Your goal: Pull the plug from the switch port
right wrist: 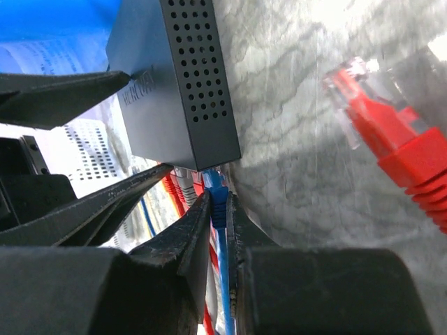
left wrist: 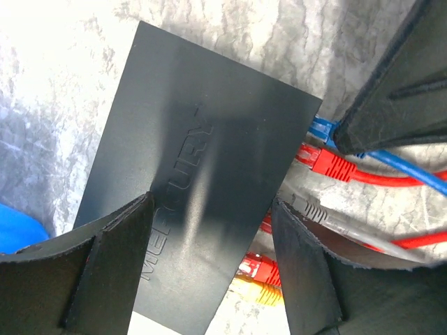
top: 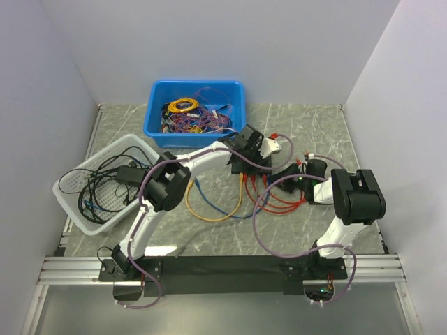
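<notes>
The switch point(left wrist: 202, 160) is a flat matte-black box on the marble table, with several plugs along its front edge. My left gripper point(left wrist: 209, 202) is open and straddles it, one finger point(left wrist: 105, 272) over its left side and the other just past the port edge. My right gripper point(right wrist: 218, 202) is shut on the blue plug point(right wrist: 215, 183), whose tip sits at the switch's point(right wrist: 174, 84) end port. That grip also shows in the left wrist view on the blue plug point(left wrist: 321, 129). Red point(left wrist: 325, 162), grey and yellow point(left wrist: 262, 293) plugs sit in neighbouring ports. In the top view the left gripper point(top: 253, 150) hides most of the switch, with the right gripper point(top: 297, 174) beside it.
A red plug point(right wrist: 391, 132) sits close to the right wrist camera. A blue bin point(top: 155, 125) of cables stands at the back. A white basket point(top: 77, 206) with black cables is at the left. Yellow point(top: 209, 216) and red point(top: 279, 206) cables loop in front.
</notes>
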